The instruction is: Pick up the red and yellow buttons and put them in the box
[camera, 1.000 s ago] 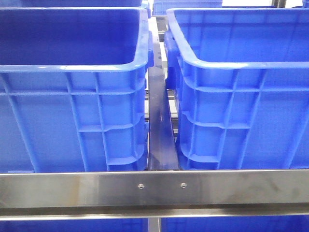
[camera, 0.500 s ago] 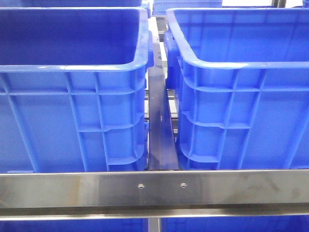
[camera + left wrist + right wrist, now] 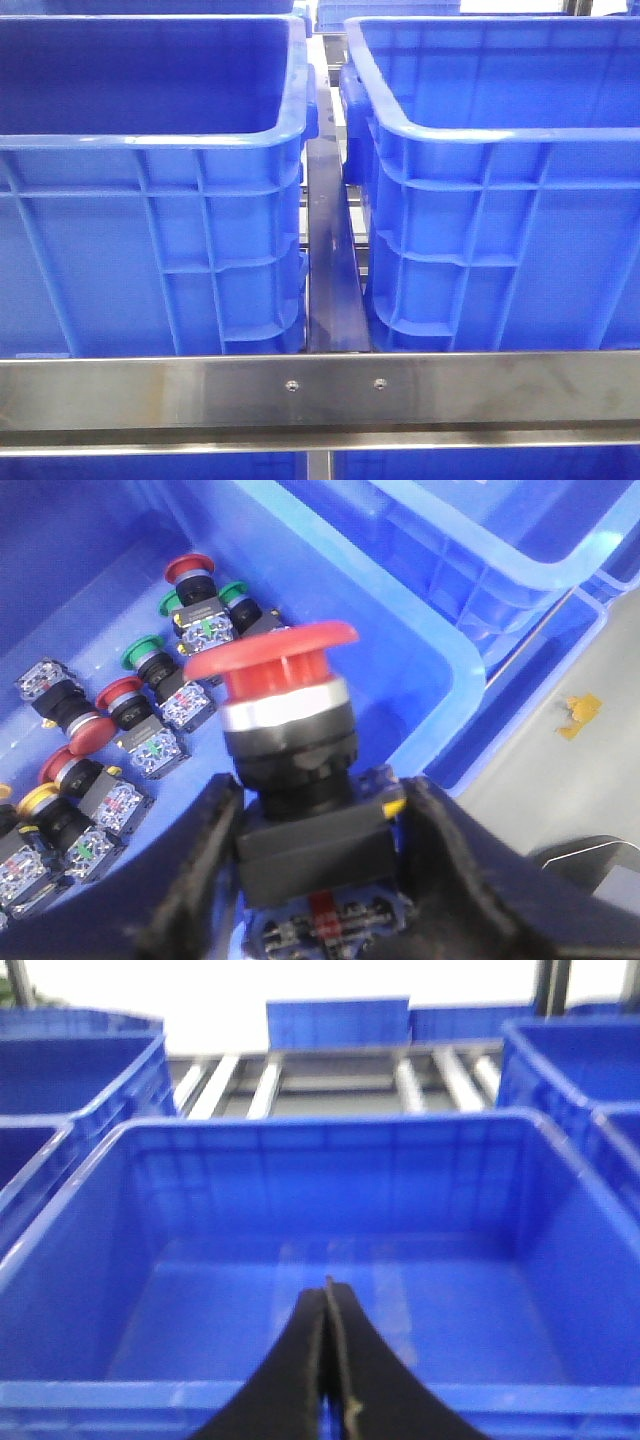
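Above the blue bin [image 3: 420, 670] of loose pushbuttons [image 3: 150, 735], left gripper [image 3: 320, 865] pinches a red mushroom pushbutton [image 3: 285, 715]: carry step, next release into target box [image 3: 320, 1290]; right gripper [image 3: 328, 1360] pressed together, empty

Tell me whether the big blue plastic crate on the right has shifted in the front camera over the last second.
No. The big blue plastic crate on the right keeps the same gap to the steel crossbar and the left blue crate.
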### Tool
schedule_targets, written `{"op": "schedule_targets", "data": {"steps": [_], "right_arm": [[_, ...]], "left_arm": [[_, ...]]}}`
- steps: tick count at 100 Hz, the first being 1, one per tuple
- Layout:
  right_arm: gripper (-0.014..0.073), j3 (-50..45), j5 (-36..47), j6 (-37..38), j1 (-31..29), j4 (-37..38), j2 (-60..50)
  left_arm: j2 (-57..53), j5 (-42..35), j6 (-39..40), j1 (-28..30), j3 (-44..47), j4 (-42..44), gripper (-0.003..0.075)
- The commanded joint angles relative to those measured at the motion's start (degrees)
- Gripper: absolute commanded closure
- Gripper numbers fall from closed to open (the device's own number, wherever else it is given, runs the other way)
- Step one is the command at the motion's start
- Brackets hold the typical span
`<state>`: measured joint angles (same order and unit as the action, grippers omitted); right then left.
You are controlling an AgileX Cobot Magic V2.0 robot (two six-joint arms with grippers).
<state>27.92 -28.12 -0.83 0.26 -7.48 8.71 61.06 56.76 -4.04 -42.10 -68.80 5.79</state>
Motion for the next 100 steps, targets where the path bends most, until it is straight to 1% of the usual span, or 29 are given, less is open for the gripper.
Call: {"op": "schedule_targets", "data": {"steps": [1, 14, 23, 33, 37, 43, 47, 48, 54, 56, 59, 60, 61, 67, 73, 78, 81, 86, 88, 95, 100], "right_arm": [[0.0662, 7.89, -5.1, 0.19, 0.01, -2.16, 6.36], [0.0662, 13.78, -11.37, 0.19, 0.01, -5.65, 12.37], [0.0662, 14.59, -12.32, 0.19, 0.01, -8.14, 14.75], [0.0657, 14.53, -12.67, 0.19, 0.01, -8.21, 16.08], [0.0637, 14.53, -12.99, 0.19, 0.01, -8.21, 16.22], [0.058, 14.53, -13.11, 0.19, 0.01, -8.44, 16.28], [0.0503, 14.53, -13.11, 0.19, 0.01, -9.18, 16.28], [0.0503, 14.53, -13.11, 0.19, 0.01, -9.31, 16.28], [0.0365, 14.53, -13.11, 0.19, 0.01, -10.94, 16.28], [0.0336, 14.53, -13.11, 0.19, 0.01, -11.58, 16.28], [0.026, 14.53, -13.11, 0.19, 0.01, -12.51, 16.28], [0.026, 14.53, -13.11, 0.19, 0.01, -12.71, 16.28], [0.0216, 14.53, -13.11, 0.19, 0.01, -13.21, 16.28], [0.0113, 14.53, -13.11, 0.19, 0.01, -15.71, 16.28], [0.0041, 14.53, -12.89, 0.19, 0.01, -20.14, 16.47], [0.0019, 14.53, -12.89, -0.52, 0.01, -24.55, 16.95], [0.002, 14.53, -13.01, -1.78, 0.01, -27.31, 17.6], [0.0022, 14.53, -13.26, -5.23, 0.01, -33.56, 18.86], [0.0022, 14.53, -13.34, -7.06, 0.01, -35.27, 19.53], [0.0022, 14.53, -14.13, -13.8, 0.01, -44.78, 22.22], [0.0022, 14.53, -15.22, -18.98, 0.01, -53.26, 24.42]], "left_arm": [[-1.02, -4.09, -0.1, -0.45, -1.82, -0.32, 0.0739], [-1.02, -4.09, -0.1, -0.45, -1.82, -0.32, 0.0739], [-1.02, -4.09, -0.1, -0.45, -1.82, -0.32, 0.0739], [-1.02, -4.09, -0.1, -0.45, -1.82, -0.32, 0.0739], [-1.02, -4.09, -0.1, -0.45, -1.82, -0.32, 0.0739], [-1.02, -4.09, -0.1, -0.45, -1.82, -0.32, 0.0739], [-1.02, -4.09, -0.1, -0.45, -1.82, -0.32, 0.0739], [-1.02, -4.09, -0.1, -0.45, -1.82, -0.32, 0.0739], [-1.02, -4.09, -0.1, -0.45, -1.82, -0.32, 0.0739], [-1.02, -4.09, -0.1, -0.45, -1.82, -0.32, 0.0739], [-1.02, -4.09, -0.1, -0.45, -1.82, -0.32, 0.0739], [-1.02, -4.09, -0.1, -0.45, -1.82, -0.32, 0.0739], [-1.02, -4.09, -0.1, -0.45, -1.82, -0.32, 0.0739], [-1.02, -4.09, -0.1, -0.45, -1.82, -0.32, 0.0739], [-1.02, -4.09, -0.1, -0.45, -1.82, -0.32, 0.0739], [-1.02, -4.09, -0.1, -0.45, -1.82, -0.32, 0.0739], [-1.02, -4.09, -0.1, -0.45, -1.82, -0.32, 0.0739], [-1.02, -4.09, -0.1, -0.45, -1.82, -0.32, 0.0739], [-1.02, -4.09, -0.1, -0.45, -1.82, -0.32, 0.0739], [-1.02, -4.09, -0.1, -0.45, -1.82, -0.32, 0.0739], [-1.02, -4.09, -0.1, -0.45, -1.82, -0.32, 0.0739]]}}
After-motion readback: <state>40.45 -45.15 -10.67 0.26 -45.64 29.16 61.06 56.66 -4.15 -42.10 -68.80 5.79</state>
